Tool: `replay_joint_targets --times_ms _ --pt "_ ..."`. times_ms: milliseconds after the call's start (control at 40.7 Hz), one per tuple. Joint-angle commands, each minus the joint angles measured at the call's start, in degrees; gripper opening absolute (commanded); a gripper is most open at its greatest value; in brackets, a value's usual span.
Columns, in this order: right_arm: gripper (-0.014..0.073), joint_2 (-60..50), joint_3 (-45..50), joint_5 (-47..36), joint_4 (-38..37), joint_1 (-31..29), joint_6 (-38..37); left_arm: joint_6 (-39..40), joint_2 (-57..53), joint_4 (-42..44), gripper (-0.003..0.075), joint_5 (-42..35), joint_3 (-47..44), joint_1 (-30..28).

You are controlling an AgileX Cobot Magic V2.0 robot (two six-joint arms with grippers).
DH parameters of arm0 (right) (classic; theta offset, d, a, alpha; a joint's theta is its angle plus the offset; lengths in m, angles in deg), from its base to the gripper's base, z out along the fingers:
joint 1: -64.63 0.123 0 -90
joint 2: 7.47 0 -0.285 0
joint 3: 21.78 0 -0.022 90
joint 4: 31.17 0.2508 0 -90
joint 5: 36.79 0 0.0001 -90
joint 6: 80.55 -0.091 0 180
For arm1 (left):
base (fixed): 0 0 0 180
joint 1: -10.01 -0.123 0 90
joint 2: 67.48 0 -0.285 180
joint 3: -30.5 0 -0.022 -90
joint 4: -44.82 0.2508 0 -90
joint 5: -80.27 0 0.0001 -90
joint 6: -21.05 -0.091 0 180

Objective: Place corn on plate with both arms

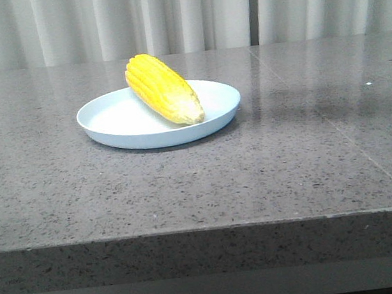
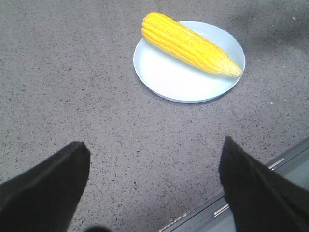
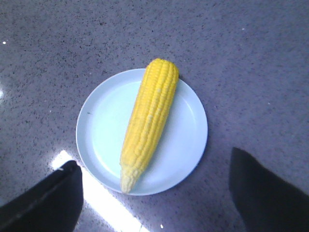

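Left wrist view: the left gripper (image 2: 154, 186) hangs above bare worktop (image 2: 72, 87), its two black jaws spread wide with nothing between them and touching nothing. Right wrist view: the right gripper (image 3: 154, 193) is likewise parted wide and empty, poised well above the plate (image 3: 104, 121) without contact. Ahead of the left jaws, well apart from them, the plate (image 2: 164, 77) carries the corn (image 2: 188, 44); well beyond and below the right jaws the corn (image 3: 149, 118) lies diagonally across the dish, its pale tapered tip pointing toward the jaws and its blunt end overhanging the far rim slightly. Front view: neither arm enters the frame; the corn (image 1: 164, 88) rests on the plate (image 1: 109, 117), which sits flat on the grey speckled worktop (image 1: 289, 165). Judged from this layout, the placing step appears complete and both arms stand released. Any next move would call only for drawing the arms further back.
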Motion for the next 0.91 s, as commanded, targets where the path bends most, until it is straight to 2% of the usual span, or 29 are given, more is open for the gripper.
replay_joint_targets --times_ms 0,491,884 --pt "0.0636 -8.9 3.6 -2.6 -2.9 -0.1 0.9 0.7 0.0 0.1 0.0545 -3.9 1.5 0.3" --pt "0.0636 -38.5 34.3 -7.3 -4.4 -0.1 0.8 0.7 0.0 0.1 0.0545 -3.9 1.5 0.3" --pt "0.0636 -58.8 50.1 -11.0 -4.4 -0.1 0.8 0.7 0.0 0.1 0.0545 -3.9 1.5 0.3"
